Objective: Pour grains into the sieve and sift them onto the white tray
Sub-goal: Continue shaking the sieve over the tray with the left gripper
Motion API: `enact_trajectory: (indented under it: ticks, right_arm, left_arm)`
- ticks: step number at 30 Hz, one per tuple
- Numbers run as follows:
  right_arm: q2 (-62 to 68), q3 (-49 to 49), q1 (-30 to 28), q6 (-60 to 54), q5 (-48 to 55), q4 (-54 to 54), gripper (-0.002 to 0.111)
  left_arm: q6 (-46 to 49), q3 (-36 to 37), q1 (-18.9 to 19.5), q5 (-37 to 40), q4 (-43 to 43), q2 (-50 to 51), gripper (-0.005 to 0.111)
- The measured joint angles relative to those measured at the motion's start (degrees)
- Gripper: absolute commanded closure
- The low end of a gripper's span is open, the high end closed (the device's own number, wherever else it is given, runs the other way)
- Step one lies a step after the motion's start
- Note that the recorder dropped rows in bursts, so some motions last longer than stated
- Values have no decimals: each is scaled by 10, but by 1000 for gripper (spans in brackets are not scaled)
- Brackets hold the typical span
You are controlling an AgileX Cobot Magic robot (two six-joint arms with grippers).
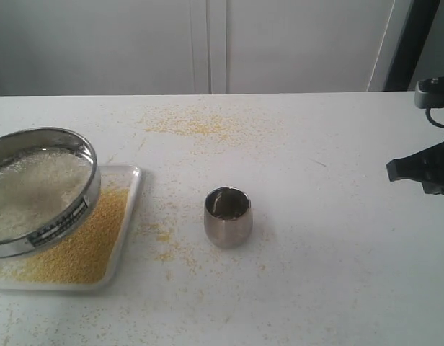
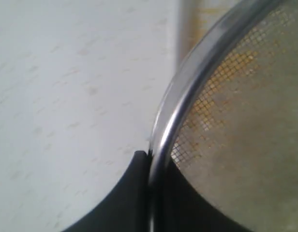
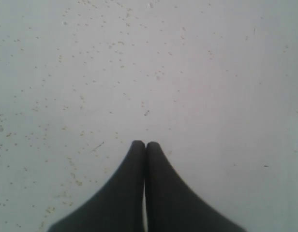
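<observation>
The sieve (image 1: 36, 191), a wide steel hoop with a label strip, hangs tilted over the left part of the white tray (image 1: 128, 220). Whitish rice-like grains (image 1: 38, 187) lie on its mesh. Fine yellow granules (image 1: 85, 245) are heaped on the tray beneath and beside it. In the left wrist view my left gripper (image 2: 156, 162) is shut on the sieve's rim (image 2: 187, 82), one finger outside and one inside over the mesh (image 2: 245, 125). In the exterior view this gripper is out of sight. My right gripper (image 3: 145, 145) is shut on nothing above bare table at the right edge (image 1: 424, 169).
A small rounded steel cup (image 1: 228, 216) stands upright mid-table, its inside dark. Stray yellow specks (image 1: 200, 126) are scattered toward the back of the table, and more lie between the cup and the tray (image 1: 164, 245).
</observation>
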Motion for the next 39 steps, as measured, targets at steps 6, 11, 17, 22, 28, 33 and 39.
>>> enact_trajectory:
  ticks: [6, 11, 17, 22, 28, 33, 39]
  right_arm:
    - [0, 0, 0, 0, 0, 0, 108]
    - [0, 0, 0, 0, 0, 0, 108]
    - [0, 0, 0, 0, 0, 0, 108]
    - [0, 0, 0, 0, -1, 0, 108]
    - [0, 0, 0, 0, -1, 1, 108]
    - [0, 0, 0, 0, -1, 1, 108]
    - [0, 0, 0, 0, -1, 1, 108]
  left_arm:
    - [-146, 1, -29, -9, -7, -2, 107]
    - [-25, 3, -29, -24, 29, -1, 107]
    - [-184, 5, -48, -14, 61, -1, 107]
    - [23, 5, -41, -5, 30, -1, 107]
    - [-196, 5, -48, -4, 84, -1, 107]
    - [-11, 5, -43, 33, -12, 0, 107]
    - [-151, 6, -27, -3, -10, 1, 107]
